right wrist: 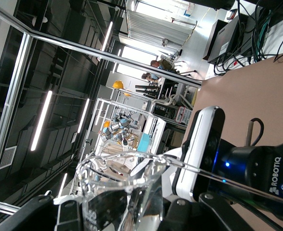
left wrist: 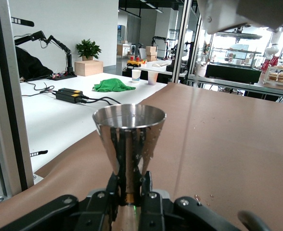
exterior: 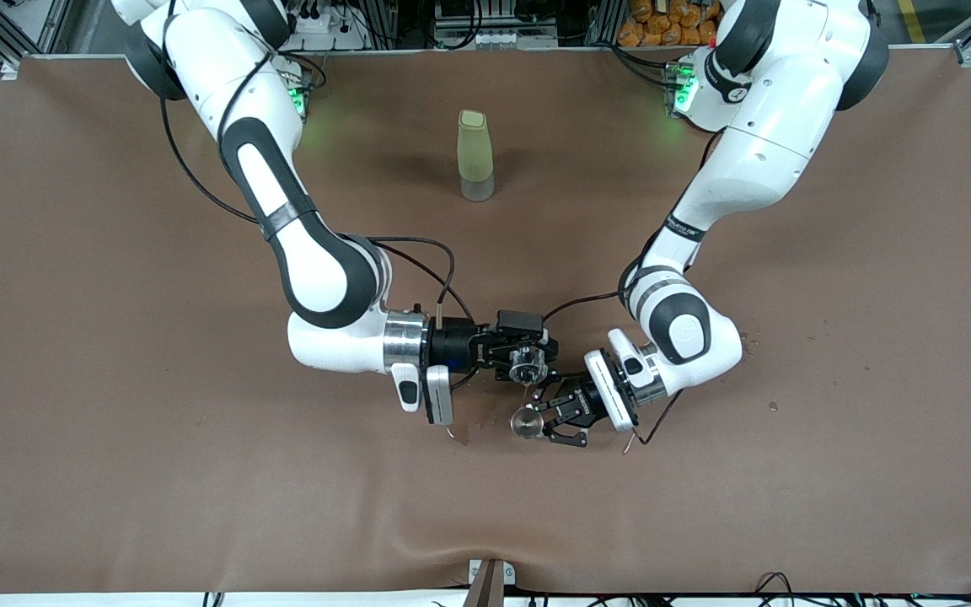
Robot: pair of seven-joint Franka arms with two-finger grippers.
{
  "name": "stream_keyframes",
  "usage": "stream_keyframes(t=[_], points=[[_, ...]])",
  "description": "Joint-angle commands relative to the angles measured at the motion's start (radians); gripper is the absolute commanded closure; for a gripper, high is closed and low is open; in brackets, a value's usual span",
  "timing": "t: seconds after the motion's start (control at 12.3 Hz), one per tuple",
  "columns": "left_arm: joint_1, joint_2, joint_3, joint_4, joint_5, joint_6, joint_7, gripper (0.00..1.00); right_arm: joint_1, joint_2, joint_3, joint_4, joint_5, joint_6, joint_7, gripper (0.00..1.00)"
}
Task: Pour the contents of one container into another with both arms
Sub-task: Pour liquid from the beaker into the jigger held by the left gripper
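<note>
- Two grippers meet over the table's middle, toward the front camera's edge; you have both arms reaching in from their bases.
- Your right gripper (exterior: pixel 528 361) is clamped tight on the glass (exterior: pixel 527 364), which is tipped on its side in the air, mouth toward 5 o'clock in the front view.
- Your left gripper (exterior: pixel 546 419) is closed on the waist of the jigger (exterior: pixel 526 423), holding it upright, rim up.
- You have the glass just above the jigger, at about its 12 o'clock in the front view, the two close but apart.
- Your left wrist view shows the jigger's (left wrist: pixel 128 144) bowl upright above the fingers (left wrist: pixel 103 204).
- Your right wrist view shows the glass's rim (right wrist: pixel 124 175) close up.
- You can see a green bottle (exterior: pixel 474 156) standing at 12 o'clock, well apart from both grippers, toward the bases.
</note>
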Motion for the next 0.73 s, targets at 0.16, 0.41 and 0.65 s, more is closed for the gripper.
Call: stream_keyframes(t=[0.16, 0.41, 0.65], points=[[-0.001, -0.028, -0.012, -0.044, -0.019, 0.004, 0.064, 1.0, 0.021, 0.017, -0.009, 0.062, 0.016, 0.063, 0.057, 1.0], [0.001, -0.039, -0.018, -0.063, -0.022, 0.002, 0.074, 1.0, 0.022, 0.023, -0.007, 0.067, 0.016, 0.09, 0.06, 1.0], [0.002, -0.04, -0.019, -0.063, -0.027, 0.001, 0.073, 1.0, 0.023, 0.025, -0.004, 0.072, 0.018, 0.093, 0.109, 1.0]])
